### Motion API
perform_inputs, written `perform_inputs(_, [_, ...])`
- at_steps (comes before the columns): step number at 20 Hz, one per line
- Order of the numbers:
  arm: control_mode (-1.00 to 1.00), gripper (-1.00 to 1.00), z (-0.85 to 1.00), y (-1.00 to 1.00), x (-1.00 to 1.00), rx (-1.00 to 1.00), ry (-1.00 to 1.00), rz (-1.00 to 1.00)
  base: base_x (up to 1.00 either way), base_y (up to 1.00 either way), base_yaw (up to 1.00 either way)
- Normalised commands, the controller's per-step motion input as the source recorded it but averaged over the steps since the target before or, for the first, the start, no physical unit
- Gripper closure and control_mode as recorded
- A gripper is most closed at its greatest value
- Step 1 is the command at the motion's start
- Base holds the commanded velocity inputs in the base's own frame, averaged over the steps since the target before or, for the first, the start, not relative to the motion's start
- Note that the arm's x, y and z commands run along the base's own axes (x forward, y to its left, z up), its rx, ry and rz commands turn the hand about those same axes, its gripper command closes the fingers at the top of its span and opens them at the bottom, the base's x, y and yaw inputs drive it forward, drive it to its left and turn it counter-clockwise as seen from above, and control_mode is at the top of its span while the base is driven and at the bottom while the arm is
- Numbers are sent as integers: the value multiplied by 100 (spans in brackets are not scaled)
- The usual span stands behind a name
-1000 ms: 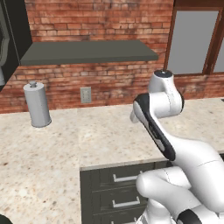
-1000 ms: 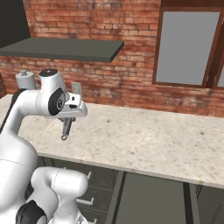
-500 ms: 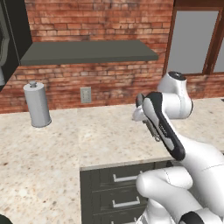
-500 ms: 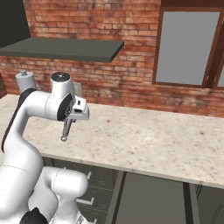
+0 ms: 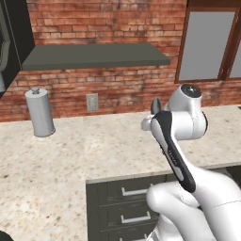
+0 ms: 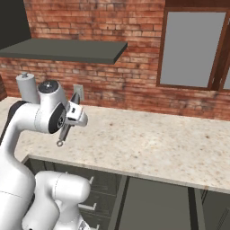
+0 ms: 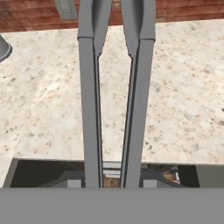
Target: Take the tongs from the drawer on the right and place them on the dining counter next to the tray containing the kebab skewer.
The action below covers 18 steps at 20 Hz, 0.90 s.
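Gripping long slim grey metal tongs between the pinched two-finger gripper. Hanging above the beige speckled stone worktop, both narrow arms stretching forward past the fingertips.

Grey canister: upright on worktop, far left of gripper | wall outlet: brick wall, left | shelf: above | window: right.

Tongs plain grey; worktop beige speckled; wall red brick; canister seemingly grey.
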Motion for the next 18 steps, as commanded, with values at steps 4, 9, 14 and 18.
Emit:
perform_inputs(4, [-100,100,0,0,-8,0,-8,-12,0,0,0])
perform_inputs(9, [-100,100,0,0,-2,0,0,-3,0,0,0])
perform_inputs(14, [-100,100,0,0,0,0,0,0,0,0,0])
perform_inputs(18, [100,100,0,0,0,0,0,0,-2,1,0])
